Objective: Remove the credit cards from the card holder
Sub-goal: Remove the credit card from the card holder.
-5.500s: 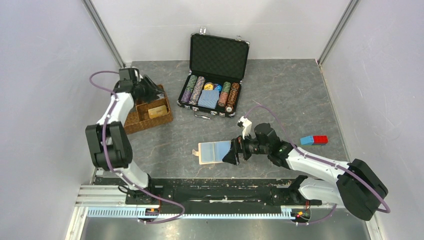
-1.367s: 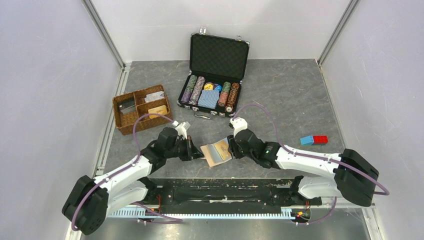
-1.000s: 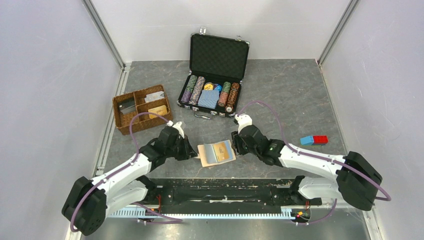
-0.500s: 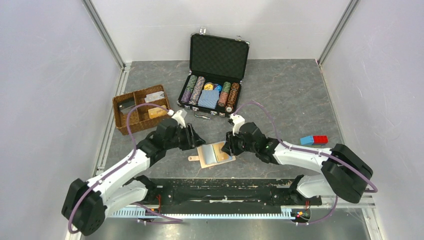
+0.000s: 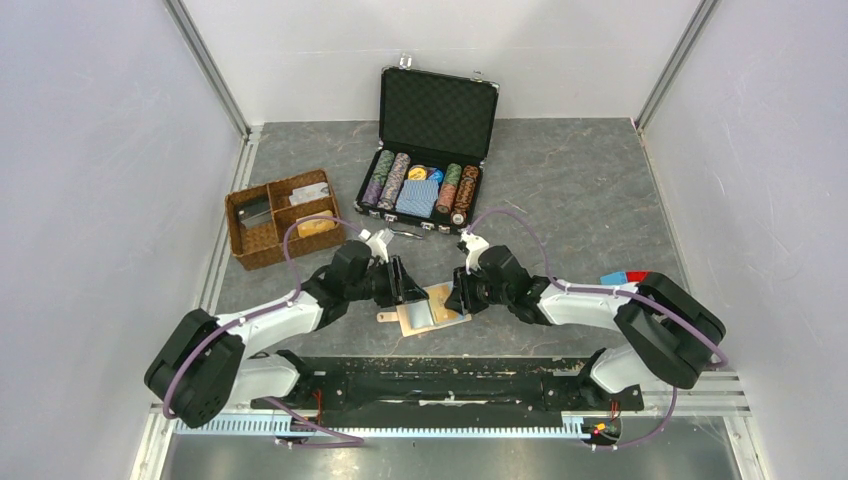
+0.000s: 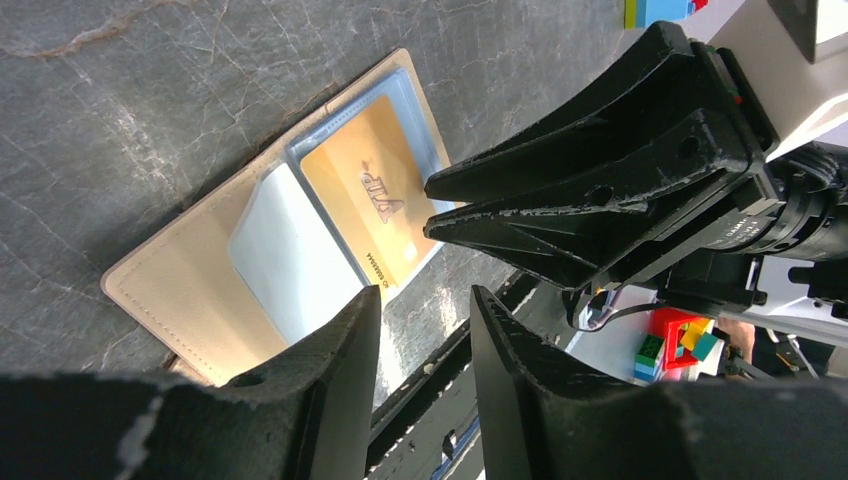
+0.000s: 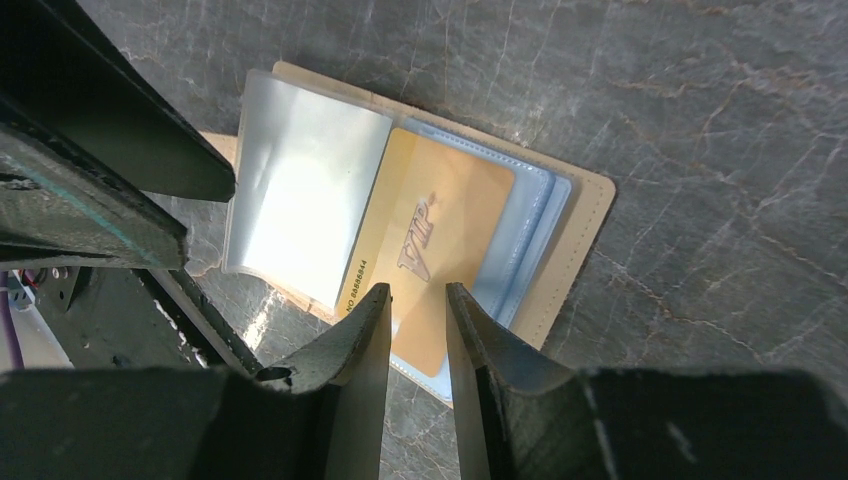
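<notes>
The tan card holder (image 5: 408, 320) lies open on the table between my two grippers. A gold credit card (image 7: 440, 235) marked VIP sits in its blue-grey pocket, beside a pale glossy flap (image 7: 300, 200). The left wrist view shows the same card (image 6: 385, 205) and the tan cover (image 6: 170, 300). My left gripper (image 5: 410, 290) hovers over the holder's left part, open (image 6: 425, 300), nothing between its fingers. My right gripper (image 5: 458, 297) comes in from the right. Its jaws (image 7: 415, 290) stand narrowly open just above the gold card's near edge.
A brown wicker tray (image 5: 243, 250) at the left holds flat cards in its compartments. An open black case (image 5: 438, 110) with poker chips and a blue deck stands behind. Red and blue blocks (image 5: 628, 277) lie at the right. The black base rail (image 5: 430, 375) runs just before the holder.
My left gripper opened off the holder's left edge, lifted back, then came in over its left part. The right gripper's jaws narrowed. The holder shifted slightly and its strap tab now shows.
</notes>
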Tool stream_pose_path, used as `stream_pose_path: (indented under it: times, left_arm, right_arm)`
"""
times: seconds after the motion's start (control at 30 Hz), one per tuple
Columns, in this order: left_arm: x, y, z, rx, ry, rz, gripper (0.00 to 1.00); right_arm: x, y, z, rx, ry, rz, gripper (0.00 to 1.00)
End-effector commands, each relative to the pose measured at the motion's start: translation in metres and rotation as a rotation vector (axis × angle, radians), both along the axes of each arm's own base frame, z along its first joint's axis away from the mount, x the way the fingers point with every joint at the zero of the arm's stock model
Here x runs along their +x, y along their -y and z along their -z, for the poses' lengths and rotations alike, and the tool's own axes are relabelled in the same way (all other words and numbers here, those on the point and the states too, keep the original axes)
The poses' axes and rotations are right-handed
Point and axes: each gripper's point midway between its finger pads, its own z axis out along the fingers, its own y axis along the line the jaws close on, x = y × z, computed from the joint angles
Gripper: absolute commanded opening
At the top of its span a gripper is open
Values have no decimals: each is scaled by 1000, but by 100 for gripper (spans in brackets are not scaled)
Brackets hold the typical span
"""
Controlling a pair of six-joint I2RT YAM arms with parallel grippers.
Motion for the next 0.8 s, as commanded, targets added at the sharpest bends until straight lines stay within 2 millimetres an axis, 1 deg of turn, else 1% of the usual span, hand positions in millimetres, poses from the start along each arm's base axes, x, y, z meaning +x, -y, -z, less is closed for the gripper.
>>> stream_pose_path:
  times: [0.0,0.2,0.63,0.77]
  left_arm:
    - [5,5,-3,-34,36,-8,43]
    - [6,-2,16,11,29,-37,43]
    - [7,0,34,-17,24,-59,43]
    - [6,1,44,-6,9,-54,43]
  right_arm:
    - [-2,0,0,34,5,5,29]
    - [-4,3,4,28,-1,6,28]
    - [-16,10,17,43,-55,32,27]
    - [-18,10,18,58,-64,45,27]
